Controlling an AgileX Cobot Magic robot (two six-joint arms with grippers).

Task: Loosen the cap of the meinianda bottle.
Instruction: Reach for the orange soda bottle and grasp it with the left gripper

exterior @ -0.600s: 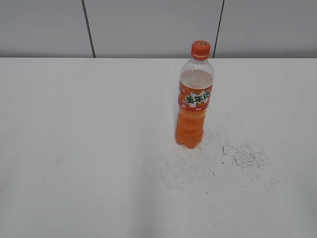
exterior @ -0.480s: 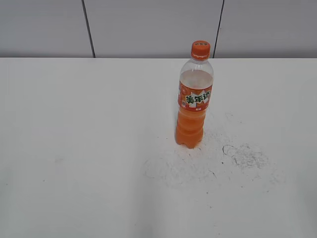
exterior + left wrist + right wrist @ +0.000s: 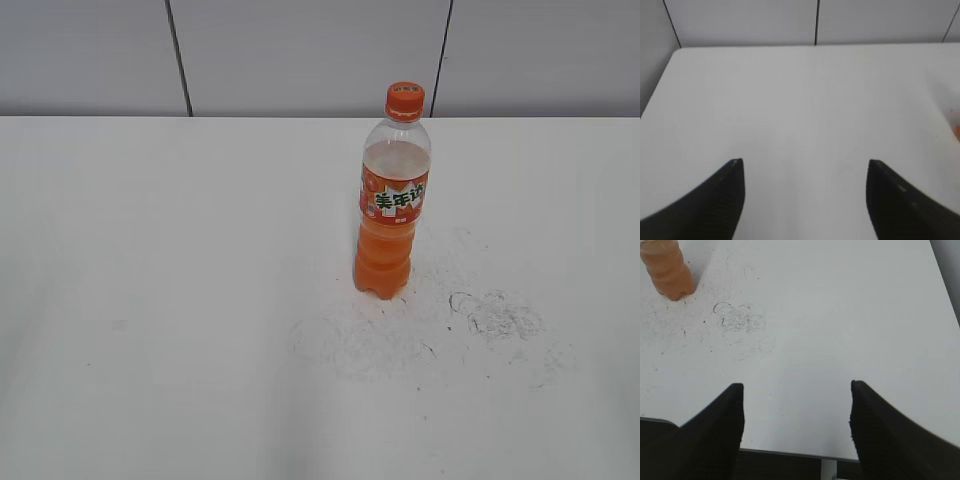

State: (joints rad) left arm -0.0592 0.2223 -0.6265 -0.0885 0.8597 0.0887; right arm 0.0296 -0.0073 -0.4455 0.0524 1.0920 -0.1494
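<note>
**Bottle untouched, right gripper parked off at near edge, left one moving above desk**

Clear plastic meinianda bottle [image 3: 393, 215] with orange drink and orange label, standing upright right of centre on white desk [image 3: 150, 250], closer to far edge than near edge. Small round ribbed orange screw cap [image 3: 405, 101] seated on top, above orange neck ring. Scuffed grey marks [image 3: 495, 315] on desk surface just near-right of bottle base.

Left gripper [image 3: 805, 192] over left part of desk, jaws wide apart, nothing between them; only a blurred orange sliver at right margin of that view. Right gripper [image 3: 796, 417] over near edge toward right corner, jaws also spread, empty; bottle base [image 3: 666, 270] well apart, up toward far-left of that view. Neither arm visible in exterior view.

Handling guess: mostly full, so moderately heavy and fairly stable; thin clear wall probably flexes if squeezed, smooth and possibly slippery at label. Best hold likely one gripper on body at or just below label, where ribbed waist gives purchase, other gripper across cap's ribbed side for twisting. Tall and narrow, so tipping risk from sideways contact near top
</note>
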